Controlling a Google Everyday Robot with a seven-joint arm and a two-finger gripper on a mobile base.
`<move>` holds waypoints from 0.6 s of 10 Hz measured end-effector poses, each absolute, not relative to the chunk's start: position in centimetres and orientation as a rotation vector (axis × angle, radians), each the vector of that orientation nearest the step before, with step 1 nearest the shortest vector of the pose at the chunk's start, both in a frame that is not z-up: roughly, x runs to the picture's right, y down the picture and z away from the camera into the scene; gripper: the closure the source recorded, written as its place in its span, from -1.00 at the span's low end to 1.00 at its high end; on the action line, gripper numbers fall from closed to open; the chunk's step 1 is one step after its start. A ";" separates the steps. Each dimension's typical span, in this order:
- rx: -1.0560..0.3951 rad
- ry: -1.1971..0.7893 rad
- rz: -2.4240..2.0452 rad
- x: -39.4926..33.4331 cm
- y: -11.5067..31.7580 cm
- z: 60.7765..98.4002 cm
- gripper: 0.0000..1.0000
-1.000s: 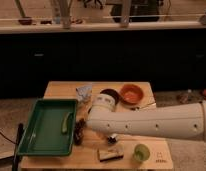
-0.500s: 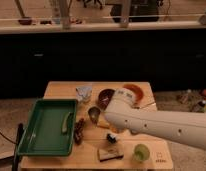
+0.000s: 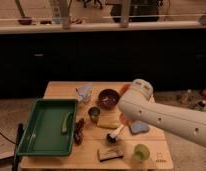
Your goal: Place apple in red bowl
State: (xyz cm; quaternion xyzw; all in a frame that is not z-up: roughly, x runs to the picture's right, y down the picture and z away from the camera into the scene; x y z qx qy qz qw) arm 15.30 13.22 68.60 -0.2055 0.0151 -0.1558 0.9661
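The big white robot arm (image 3: 161, 117) is reaching in from the right, over the light wooden table (image 3: 61, 90). It's covering the gripper completely: it's somewhere behind that bulk, roughly above the middle-right of the table. It's closed, but no telling whether it's holding anything.

The round orange-red bowl (image 3: 125, 89) is only showing as a thin sliver at the arm's upper left edge, just beside the dark maroon-brown bowl (image 3: 109, 98). A small orange-red patch (image 3: 122, 118) is peeking out under the arm near a flat yellow item (image 3: 108, 122). That's probably the small orange-red apple (not sure, it's mostly hidden).

What's looking risky from here:

- **Wrong bowl:** the two bowls are sitting close together, so a drop slightly off to the left would be landing the fruit in the maroon one.
- **Rolling:** the red bowl looks shallow, so a round fruit released from high up could be bouncing or rolling out.
- **Clutter:** the arm is moving near a small metal cup (image 3: 94, 114) and a blue cloth (image 3: 138, 127), and either could get knocked.
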 end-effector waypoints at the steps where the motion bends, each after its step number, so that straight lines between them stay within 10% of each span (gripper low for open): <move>1: -0.413 0.036 -0.288 16.0 13.0 68.5 1.00; 6: -0.414 0.053 -0.161 20.6 13.4 68.4 1.00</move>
